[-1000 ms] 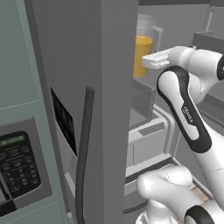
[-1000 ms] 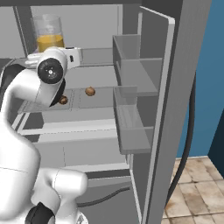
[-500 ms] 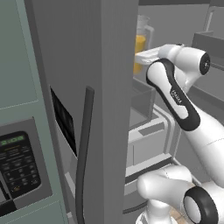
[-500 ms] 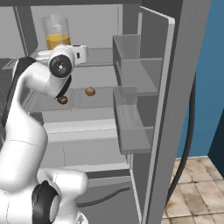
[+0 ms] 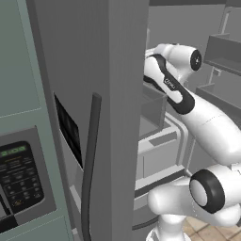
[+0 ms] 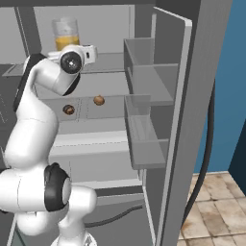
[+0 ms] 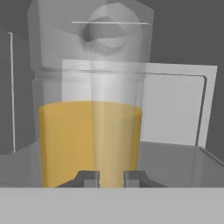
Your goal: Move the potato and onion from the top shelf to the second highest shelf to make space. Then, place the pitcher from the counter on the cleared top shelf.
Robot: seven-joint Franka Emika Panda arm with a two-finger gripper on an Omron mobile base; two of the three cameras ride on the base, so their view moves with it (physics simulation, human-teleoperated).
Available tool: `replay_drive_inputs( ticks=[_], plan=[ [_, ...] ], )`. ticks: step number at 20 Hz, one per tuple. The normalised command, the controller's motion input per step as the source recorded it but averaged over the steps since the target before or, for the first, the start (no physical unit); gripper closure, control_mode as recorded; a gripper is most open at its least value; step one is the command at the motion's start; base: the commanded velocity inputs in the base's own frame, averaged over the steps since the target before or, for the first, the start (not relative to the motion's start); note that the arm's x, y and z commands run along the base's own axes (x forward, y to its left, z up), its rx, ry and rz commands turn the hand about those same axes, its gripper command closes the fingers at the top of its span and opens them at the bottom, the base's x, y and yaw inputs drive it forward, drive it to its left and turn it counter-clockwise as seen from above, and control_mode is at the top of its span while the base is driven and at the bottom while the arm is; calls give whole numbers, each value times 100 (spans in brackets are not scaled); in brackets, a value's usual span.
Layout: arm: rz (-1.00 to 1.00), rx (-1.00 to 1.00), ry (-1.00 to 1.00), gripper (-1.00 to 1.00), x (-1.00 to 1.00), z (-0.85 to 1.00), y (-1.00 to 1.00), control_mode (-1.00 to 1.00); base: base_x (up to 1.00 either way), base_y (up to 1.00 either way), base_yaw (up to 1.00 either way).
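The pincer (image 7: 111, 178) is gripping, jaws narrowed, the clear pitcher (image 7: 89, 105) by its upright handle above the top shelf (image 6: 108, 61), its liquid likely making it heavy and slosh-prone.

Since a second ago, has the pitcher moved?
Yes. In the right base view the pitcher has gone rightward and deeper along the top shelf, nearer the door bins.
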Motion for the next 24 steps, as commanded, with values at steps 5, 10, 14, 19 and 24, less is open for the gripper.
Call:
replay_drive_inputs(
  ticks=[5, 10, 14, 19, 24],
  plan=[
    [0, -2, 5, 100, 69, -13, 26, -100, 0, 0, 0],
    [0, 0, 2, 100, 62, -23, 15, -100, 0, 0, 0],
    [0, 0, 0, 100, 55, -25, 9, -100, 0, 0, 0],
    [0, 0, 0, 100, 53, -21, 7, -100, 0, 0, 0],
    [0, -2, 0, 100, 51, -25, 20, -100, 0, 0, 0]
  ],
)
